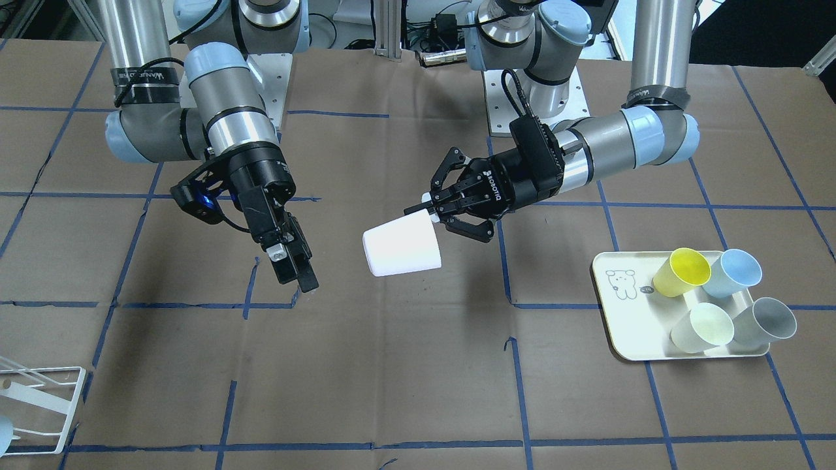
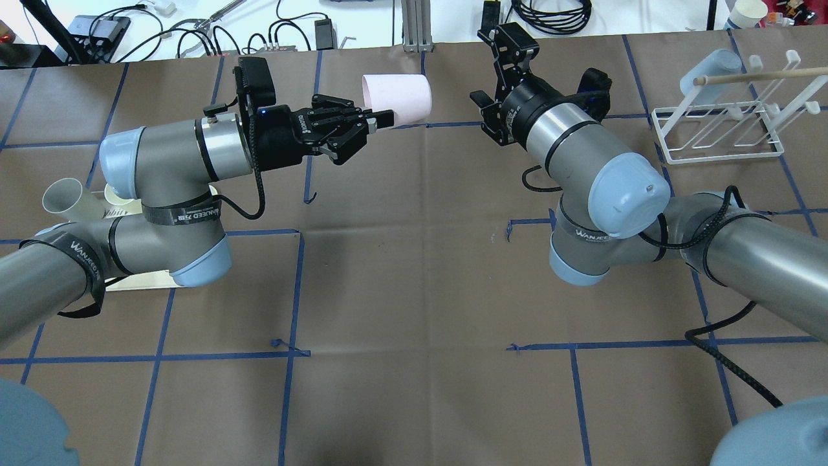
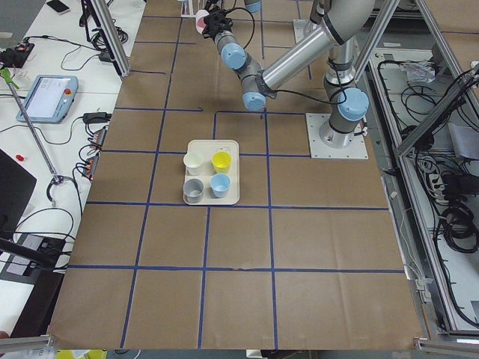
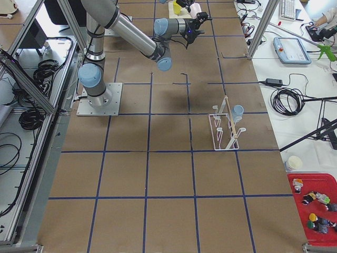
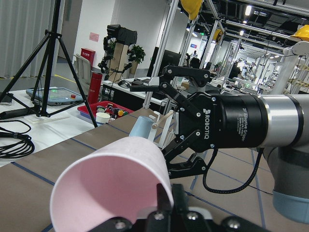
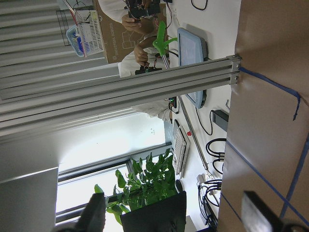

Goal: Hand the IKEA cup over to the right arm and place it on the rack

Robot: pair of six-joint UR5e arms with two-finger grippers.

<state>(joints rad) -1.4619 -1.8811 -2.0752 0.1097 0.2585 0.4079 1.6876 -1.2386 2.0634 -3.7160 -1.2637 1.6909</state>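
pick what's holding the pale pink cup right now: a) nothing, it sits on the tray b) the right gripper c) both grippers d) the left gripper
d: the left gripper pinches the pale pink cup by its rim above the table, while the right gripper is open and apart from it.

Pale pink cup (image 2: 396,97), white rack (image 2: 724,157), cream bear-printed tray (image 1: 627,326), brown table (image 1: 392,378) gridded with blue tape (image 1: 372,446).
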